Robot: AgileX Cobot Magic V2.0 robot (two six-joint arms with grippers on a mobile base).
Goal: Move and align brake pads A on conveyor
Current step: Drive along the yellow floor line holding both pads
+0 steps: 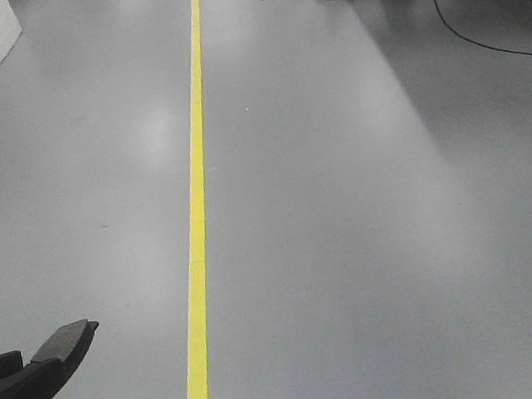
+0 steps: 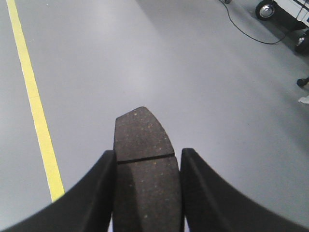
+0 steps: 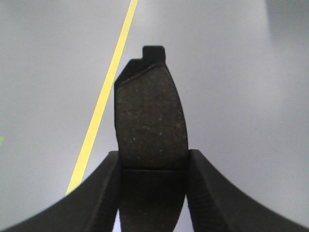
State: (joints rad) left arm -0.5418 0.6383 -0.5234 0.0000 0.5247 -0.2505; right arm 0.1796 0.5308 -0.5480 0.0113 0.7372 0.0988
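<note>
Right wrist alone — brake pad (image 3: 150, 121) with tab (image 3: 153, 50)

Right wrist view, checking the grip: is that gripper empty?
No, the right gripper is shut on a brake pad, jaws touching both its edges.

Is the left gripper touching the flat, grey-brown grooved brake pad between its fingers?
Touching. The left wrist view shows the left gripper with its black fingers pressed against both long edges of the brake pad, no gap.
</note>
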